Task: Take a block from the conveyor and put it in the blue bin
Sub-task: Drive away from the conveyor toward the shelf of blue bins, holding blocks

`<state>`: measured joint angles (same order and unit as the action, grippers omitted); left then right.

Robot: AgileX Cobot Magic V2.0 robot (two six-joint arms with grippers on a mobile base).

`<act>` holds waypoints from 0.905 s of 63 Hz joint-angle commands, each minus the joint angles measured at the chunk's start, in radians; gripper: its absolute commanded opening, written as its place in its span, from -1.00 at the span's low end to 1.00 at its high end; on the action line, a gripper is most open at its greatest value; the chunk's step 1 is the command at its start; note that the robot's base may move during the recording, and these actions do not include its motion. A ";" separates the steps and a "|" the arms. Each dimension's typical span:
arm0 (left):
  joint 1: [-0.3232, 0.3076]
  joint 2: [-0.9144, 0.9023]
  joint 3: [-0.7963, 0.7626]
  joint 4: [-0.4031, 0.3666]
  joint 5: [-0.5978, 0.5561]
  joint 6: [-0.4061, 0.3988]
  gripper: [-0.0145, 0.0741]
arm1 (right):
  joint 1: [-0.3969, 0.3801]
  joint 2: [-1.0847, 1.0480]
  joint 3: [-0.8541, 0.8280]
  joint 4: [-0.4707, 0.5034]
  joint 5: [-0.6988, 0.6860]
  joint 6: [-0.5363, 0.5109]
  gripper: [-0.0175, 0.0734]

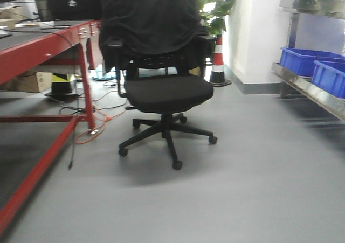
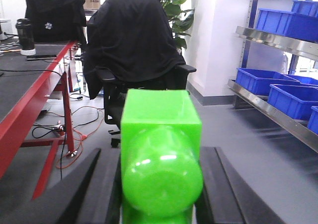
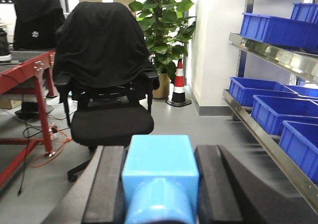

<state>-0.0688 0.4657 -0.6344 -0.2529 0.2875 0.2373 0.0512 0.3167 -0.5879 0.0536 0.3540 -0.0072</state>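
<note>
In the left wrist view my left gripper [image 2: 159,153] is shut on a bright green block [image 2: 161,119], a cube with a rounded stud facing the camera. My right gripper [image 3: 160,149] is shut on a light blue block [image 3: 160,160] of the same shape, seen in the right wrist view. Both blocks are pressed between black pads [image 3: 110,184]. Several blue bins [image 3: 254,92] stand on steel shelves at the right, ahead of both grippers, and also show at the front view's right edge as blue bins [image 1: 307,61]. The conveyor is out of view. Neither gripper appears in the front view.
A black office chair [image 1: 164,92] draped with a dark garment stands straight ahead on the grey floor. A red-framed table [image 1: 48,43] with cables under it runs along the left. A potted plant [image 3: 161,30] and a striped traffic cone [image 1: 218,62] stand by the white wall.
</note>
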 commanded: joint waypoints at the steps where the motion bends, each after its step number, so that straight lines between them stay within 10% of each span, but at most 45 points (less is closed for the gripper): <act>1: -0.004 -0.003 -0.001 -0.004 -0.020 0.002 -0.92 | 0.001 -0.001 -0.011 -0.010 -0.021 -0.002 -0.97; 57: -0.004 -0.003 -0.001 -0.004 -0.020 0.002 -0.92 | 0.001 -0.001 -0.011 -0.010 -0.023 -0.002 -0.97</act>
<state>-0.0688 0.4657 -0.6344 -0.2529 0.2875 0.2373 0.0512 0.3167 -0.5879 0.0536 0.3540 -0.0072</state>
